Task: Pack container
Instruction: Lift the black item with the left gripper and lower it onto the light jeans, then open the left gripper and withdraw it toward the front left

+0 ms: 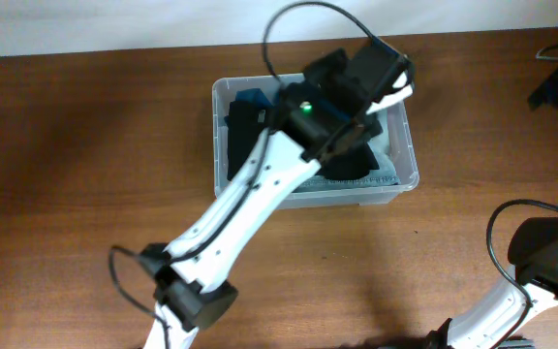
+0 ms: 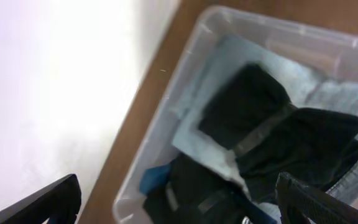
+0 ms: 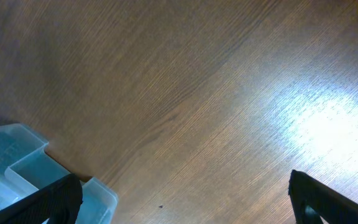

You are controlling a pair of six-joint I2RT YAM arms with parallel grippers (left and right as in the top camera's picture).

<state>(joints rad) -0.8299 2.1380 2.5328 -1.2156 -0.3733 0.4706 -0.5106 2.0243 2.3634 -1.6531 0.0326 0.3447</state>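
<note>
The left pincer [image 1: 387, 85] is hovering with jaws spread wide and empty, the container [image 1: 356, 198] sitting directly beneath it on the surface [image 1: 85, 174].

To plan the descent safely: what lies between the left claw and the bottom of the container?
Black garments on a pale blue cloth cover the bottom of the container below the open left claw, as the left wrist view shows.

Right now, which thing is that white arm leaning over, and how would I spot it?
At the far middle of the brown wooden table, under the white robot arm, sits the clear rectangular plastic container with rounded corners. You know it by the black clothes on pale blue cloth inside.
</note>
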